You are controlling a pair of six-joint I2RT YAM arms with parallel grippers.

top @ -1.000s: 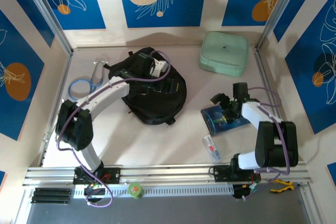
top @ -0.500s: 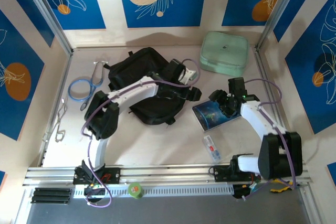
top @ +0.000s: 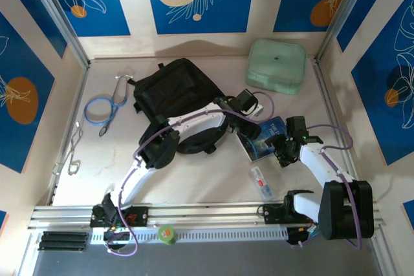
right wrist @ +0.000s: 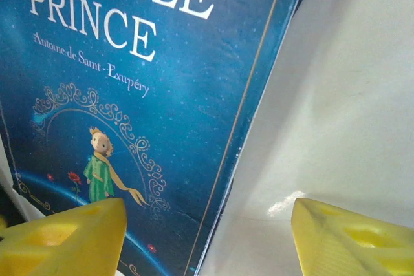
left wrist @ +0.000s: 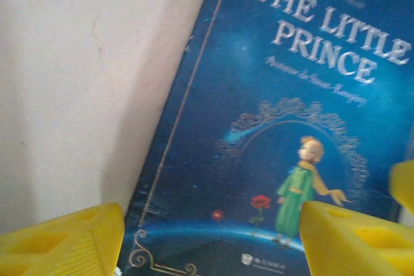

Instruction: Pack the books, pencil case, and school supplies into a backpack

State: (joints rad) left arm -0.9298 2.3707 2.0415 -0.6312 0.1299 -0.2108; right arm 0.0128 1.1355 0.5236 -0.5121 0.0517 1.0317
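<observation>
A blue book point(top: 266, 139) titled "The Little Prince" lies flat on the table, right of the black backpack point(top: 178, 92). My left gripper point(top: 254, 123) hovers open over the book's left side; in the left wrist view the book point(left wrist: 284, 127) runs under the gripper point(left wrist: 210, 247), one fingertip point(left wrist: 65, 244) beside its edge. My right gripper point(top: 279, 143) is open over the book's right side; in the right wrist view the book point(right wrist: 142, 95) has its edge between the jaws of the gripper point(right wrist: 207, 240). The small whitish pencil case point(top: 261, 182) lies in front of the book.
A mint-green padded pouch point(top: 276, 64) sits at the back right. A blue-tubed stethoscope point(top: 102, 106) and a metal clamp point(top: 74, 153) lie at the left. Rails bound the table at both sides and the front.
My left arm swung right from the backpack to the blue book. The right gripper shifted over the book's right side. The book turned and slid slightly left. Both grippers' jaws narrowed.
</observation>
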